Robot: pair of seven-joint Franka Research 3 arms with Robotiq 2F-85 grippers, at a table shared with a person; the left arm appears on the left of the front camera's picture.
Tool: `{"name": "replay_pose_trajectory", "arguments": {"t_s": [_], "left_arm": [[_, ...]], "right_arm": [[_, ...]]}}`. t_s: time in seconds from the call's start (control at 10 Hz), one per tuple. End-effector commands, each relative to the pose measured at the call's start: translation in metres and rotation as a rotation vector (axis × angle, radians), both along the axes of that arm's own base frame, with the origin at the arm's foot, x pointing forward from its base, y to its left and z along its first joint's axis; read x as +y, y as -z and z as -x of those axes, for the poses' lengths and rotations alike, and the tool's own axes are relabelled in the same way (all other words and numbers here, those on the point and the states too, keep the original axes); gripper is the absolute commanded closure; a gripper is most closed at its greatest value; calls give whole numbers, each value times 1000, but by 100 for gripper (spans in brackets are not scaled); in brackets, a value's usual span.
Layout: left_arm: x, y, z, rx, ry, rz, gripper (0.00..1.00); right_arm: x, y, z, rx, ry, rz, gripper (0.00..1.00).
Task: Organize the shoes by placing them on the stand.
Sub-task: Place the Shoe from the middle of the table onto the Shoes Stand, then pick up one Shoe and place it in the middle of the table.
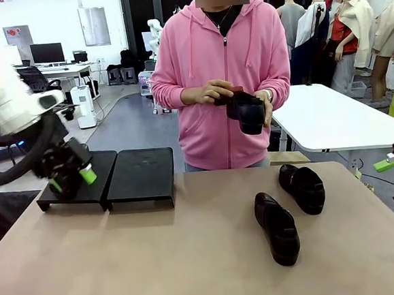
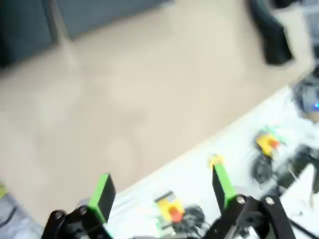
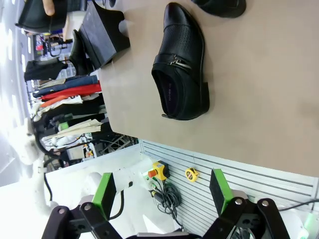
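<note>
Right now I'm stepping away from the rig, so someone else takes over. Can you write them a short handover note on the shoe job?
Left gripper: open, empty, well above the stand's left end.
Right gripper: open, empty, beside the table's right edge.
Stand: two black platforms, far left of the table; one shoe visible on the left one.
Shoes: near shoe and far shoe lie on the table at right; the person's hands hold a third shoe.
Done: one shoe placed.
Left: these shoes go on the stand.
</note>
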State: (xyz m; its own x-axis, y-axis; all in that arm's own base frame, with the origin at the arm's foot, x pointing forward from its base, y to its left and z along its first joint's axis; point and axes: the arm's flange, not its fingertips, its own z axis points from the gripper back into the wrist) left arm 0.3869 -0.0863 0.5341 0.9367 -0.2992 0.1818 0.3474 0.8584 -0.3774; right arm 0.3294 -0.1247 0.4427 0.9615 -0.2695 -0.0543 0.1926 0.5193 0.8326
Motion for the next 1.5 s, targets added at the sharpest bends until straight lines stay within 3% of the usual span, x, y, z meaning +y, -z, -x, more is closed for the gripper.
{"name": "replay_pose_trajectory", "arguments": {"t_s": [0.0,0.1,0.4,0.5,1.4], "left_arm": [[37,20,42,100,37,150,0],[47,34,64,111,53,260,0],[87,90,109,-95,-199,568,0],[65,56,88,82,-19,385,0],[65,56,88,82,-19,385,0]], "right_arm": [[1,-6,-2,0,20,-26,0],[1,-6,-2,0,20,-26,0],[1,-6,-2,0,20,-26,0],[1,-6,-2,0,20,-26,0],[1,-6,-2,0,20,-26,0]]}}
